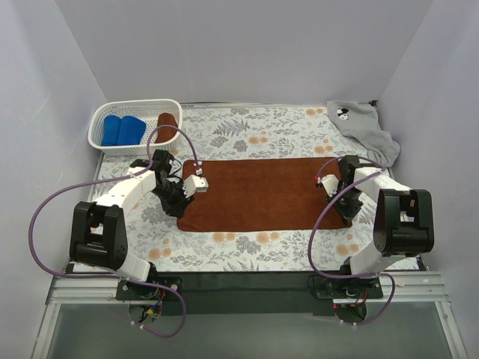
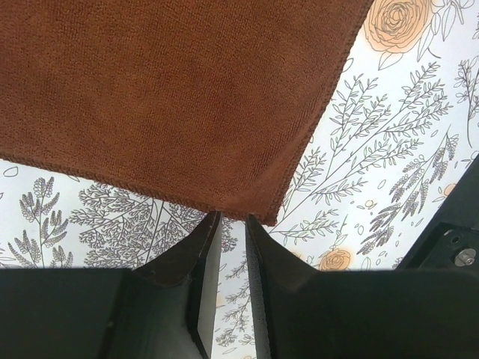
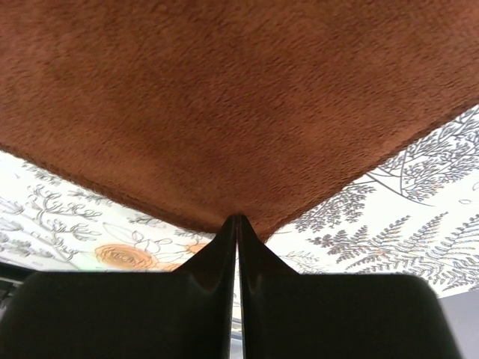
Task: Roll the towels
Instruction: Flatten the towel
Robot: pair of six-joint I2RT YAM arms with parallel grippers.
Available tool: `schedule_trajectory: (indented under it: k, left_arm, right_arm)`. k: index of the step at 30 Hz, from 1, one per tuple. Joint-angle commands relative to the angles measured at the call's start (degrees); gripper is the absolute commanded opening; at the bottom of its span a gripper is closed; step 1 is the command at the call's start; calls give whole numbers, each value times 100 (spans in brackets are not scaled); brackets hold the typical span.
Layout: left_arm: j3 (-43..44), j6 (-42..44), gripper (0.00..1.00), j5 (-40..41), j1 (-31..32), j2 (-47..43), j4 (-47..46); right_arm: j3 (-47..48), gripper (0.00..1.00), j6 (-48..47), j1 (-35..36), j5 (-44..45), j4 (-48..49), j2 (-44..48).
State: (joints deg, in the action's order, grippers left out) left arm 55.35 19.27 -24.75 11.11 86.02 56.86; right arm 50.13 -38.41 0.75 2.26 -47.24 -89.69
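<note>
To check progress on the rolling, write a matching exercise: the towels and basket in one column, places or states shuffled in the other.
1 brown towel, mid-table
2 blue towels
3 grey towel
4 basket

A rolled, in the basket
B white, perforated
C crumpled, far right corner
D spread flat

Pairs: 1-D, 2-A, 3-C, 4-B

That rust-brown towel shows a fuzzy, matt cloth nap with a stitched hem, the counter cover a smooth floral print, the jaws slightly glossy black plastic.
</note>
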Motion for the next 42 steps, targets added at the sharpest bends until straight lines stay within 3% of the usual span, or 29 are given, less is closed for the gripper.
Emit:
schedule_trajectory:
  k: [1, 13, 29, 35, 42]
  left_arm:
    - [2, 7, 18, 41, 31, -208, -131]
    - [-226, -90, 12, 40, 198, 116, -289]
    - [-1246, -108, 4, 1138, 233, 512, -553]
    - [-1290, 68, 3, 1692, 146, 521, -422]
    - [-1079, 165, 3, 1763, 84, 609, -211]
  right_arm:
    - [67, 6, 106, -14, 222, 198, -127]
    - [-100, 6, 18, -172, 143, 110, 13]
    - [-609, 6, -219, -216, 784, 593, -233]
    - [-776, 6, -359, -321, 960, 752, -286]
    - [-803, 6, -456, -480, 969, 787, -260]
